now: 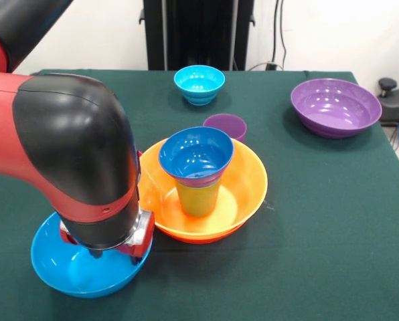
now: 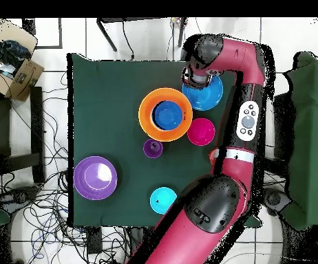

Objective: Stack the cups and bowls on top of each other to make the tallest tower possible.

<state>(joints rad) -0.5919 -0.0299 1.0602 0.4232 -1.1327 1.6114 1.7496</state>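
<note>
While the arm's thick black-and-red wrist hangs low over the sky-blue bowl (image 1: 79, 271) at the table's (image 1: 333, 221) seven-o'clock corner in the front view, the jaws (image 1: 96, 253) show under that wrist, wide open and not holding the rim. That bowl sits just beside the big yellow-orange bowl (image 1: 246, 184), which carries the tower (image 1: 197, 170): a lime green cup (image 1: 198, 198) standing in its middle, a thin band of another colour at the cup's rim, and a dark blue bowl (image 1: 195, 154) seated on top. A purple cup (image 1: 225, 125) stands just behind the tower at one o'clock, a small cyan bowl (image 1: 199, 83) lies further off at twelve, and the large purple bowl (image 1: 335, 107) is well apart at two. Overhead, a magenta bowl (image 2: 201, 131) lies close beside the yellow-orange one. These pieces look light, stiff and glossy, so likely slippery; pinching the sky-blue bowl's thin wall at the rim seems the surest hold
</note>
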